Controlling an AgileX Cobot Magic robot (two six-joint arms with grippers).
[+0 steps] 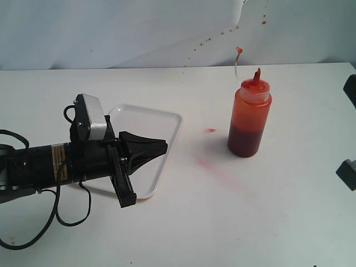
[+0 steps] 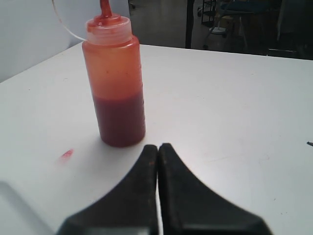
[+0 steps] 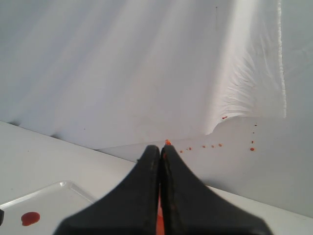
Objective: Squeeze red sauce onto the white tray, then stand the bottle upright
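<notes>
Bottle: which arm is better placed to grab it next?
Probably left. The left pincer, shut, hangs over the white tray with its tips aimed at the upright bottle, nothing between. The right pincer, also shut, shows only an orange sliver behind its fingers. Either must open first.

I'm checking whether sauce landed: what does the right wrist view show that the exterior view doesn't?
Only the right wrist view: a round red sauce blob on the tray. Only the exterior view: the whole bottle, upright on the table beside the tray, and the left gripper, shut, hiding part of the tray. Both: the tray and red specks on the backdrop.
</notes>
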